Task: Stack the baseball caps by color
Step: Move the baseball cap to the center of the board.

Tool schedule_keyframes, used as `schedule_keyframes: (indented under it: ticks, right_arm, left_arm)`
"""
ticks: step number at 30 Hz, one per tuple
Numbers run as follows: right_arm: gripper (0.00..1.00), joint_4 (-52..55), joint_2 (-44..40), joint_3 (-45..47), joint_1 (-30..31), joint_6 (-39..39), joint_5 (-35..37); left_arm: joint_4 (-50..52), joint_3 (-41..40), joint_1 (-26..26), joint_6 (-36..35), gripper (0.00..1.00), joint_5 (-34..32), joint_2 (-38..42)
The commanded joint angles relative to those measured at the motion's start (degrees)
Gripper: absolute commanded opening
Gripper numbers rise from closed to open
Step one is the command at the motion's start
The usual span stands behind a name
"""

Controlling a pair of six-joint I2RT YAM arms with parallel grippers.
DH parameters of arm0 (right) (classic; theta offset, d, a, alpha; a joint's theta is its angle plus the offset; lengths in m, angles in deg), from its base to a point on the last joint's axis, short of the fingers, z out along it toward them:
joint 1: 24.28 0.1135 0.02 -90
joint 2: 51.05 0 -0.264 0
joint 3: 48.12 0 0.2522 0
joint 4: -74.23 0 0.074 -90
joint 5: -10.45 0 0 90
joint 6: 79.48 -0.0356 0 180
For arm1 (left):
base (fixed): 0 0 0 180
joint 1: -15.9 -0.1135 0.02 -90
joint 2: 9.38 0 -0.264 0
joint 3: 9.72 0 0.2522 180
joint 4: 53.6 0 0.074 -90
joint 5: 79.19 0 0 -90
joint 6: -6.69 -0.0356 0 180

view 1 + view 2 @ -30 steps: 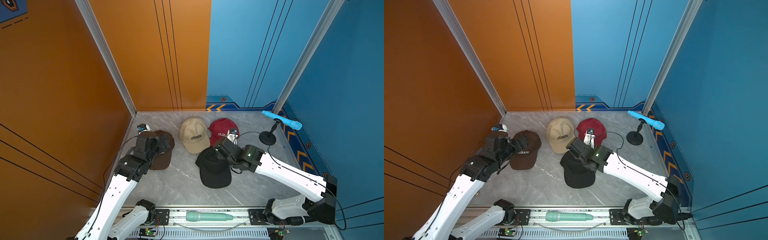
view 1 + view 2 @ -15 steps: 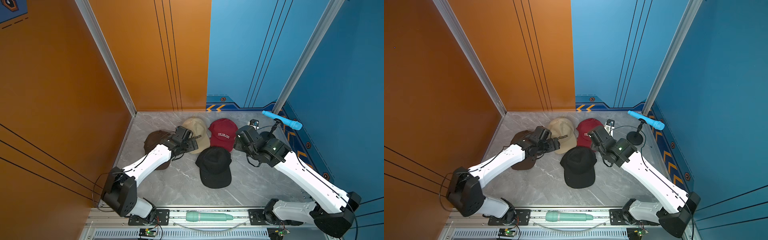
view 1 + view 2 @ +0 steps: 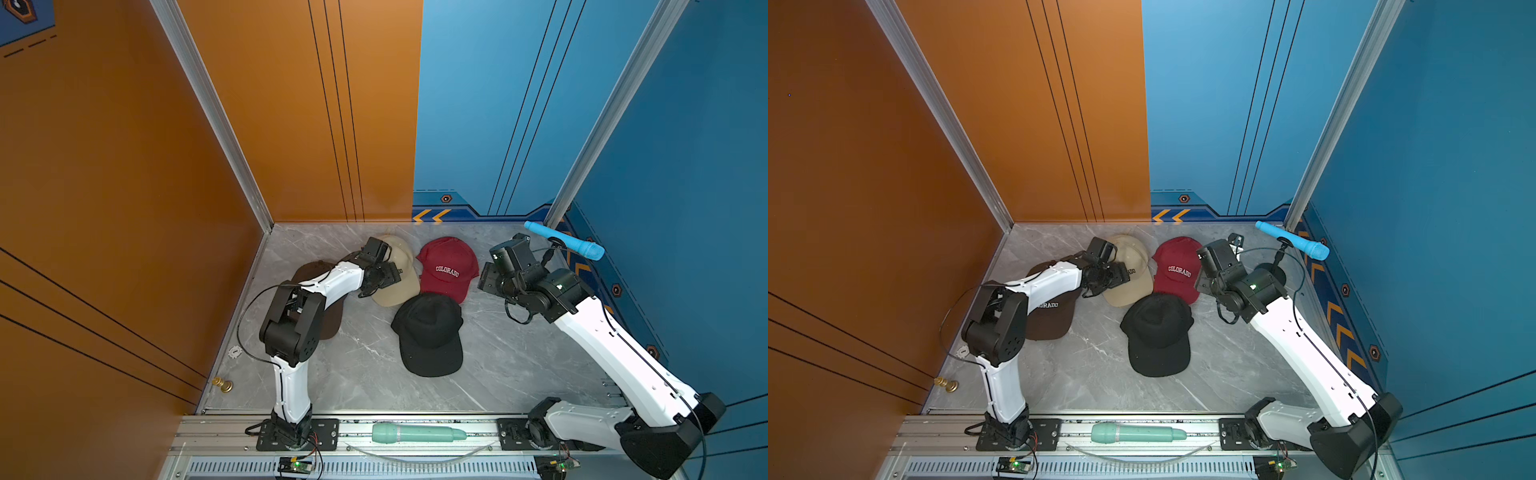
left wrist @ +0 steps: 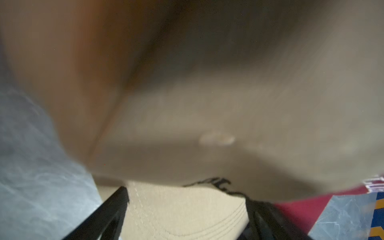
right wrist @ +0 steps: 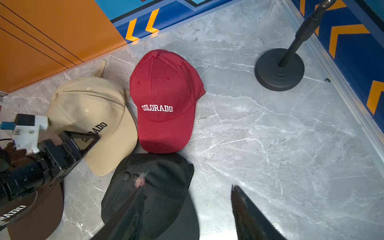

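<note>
Four baseball caps lie on the grey floor in both top views: a brown one [image 3: 330, 320] partly under my left arm, a beige one [image 3: 397, 286], a red one [image 3: 446, 270] and a plain black one [image 3: 428, 332]. My left gripper [image 3: 386, 277] sits at the beige cap's front. In the left wrist view its fingers [image 4: 116, 204] stand wide apart on either side of the beige brim [image 4: 182, 214], open. My right gripper [image 5: 188, 189] hangs open and holds nothing, above the black cap's [image 5: 155, 187] edge and bare floor, to the right of the red cap [image 5: 164, 104].
A blue microphone [image 3: 563, 246] on a black stand [image 5: 279, 69] occupies the back right corner. A green microphone [image 3: 417, 433] lies on the front rail. A gold chess piece [image 3: 223, 384] and a white token [image 3: 235, 352] lie by the orange left wall.
My left gripper has moved from the brown cap to the beige cap's brim. My right gripper has left the black cap and drawn back to the right, beside the red cap.
</note>
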Motion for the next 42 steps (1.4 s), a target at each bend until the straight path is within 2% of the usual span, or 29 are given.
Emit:
schedule_keyframes:
  ticks: [1,10,21,27,36,42]
  right_arm:
    - [0.68,-1.0,-1.3,1.1,-1.4,0.9,-1.7]
    - [0.68,-1.6,-0.2,0.7,-3.2,1.0,-2.7]
    - [0.68,-3.2,2.6,-0.9,-3.7,1.8,-4.2]
    - [0.68,-3.9,3.5,-1.4,-3.8,1.8,-4.7]
    - [0.69,-3.9,3.0,-1.4,-3.8,2.4,-4.2]
    - [0.74,-4.2,3.0,-2.7,-4.4,4.7,-4.7]
  left_arm:
    - [1.8,3.8,-1.6,-2.4,0.90,1.2,-2.6]
    - [4.6,10.6,-5.6,-5.3,0.90,1.8,-6.2]
    - [6.6,7.9,-9.2,-7.1,0.90,-0.3,-3.1]
    - [6.6,9.4,-9.2,-7.2,0.90,-0.8,-2.9]
    - [6.8,11.7,-7.0,-7.2,0.91,2.1,-0.6]
    - [9.0,13.3,-5.5,-7.6,0.93,1.0,3.2]
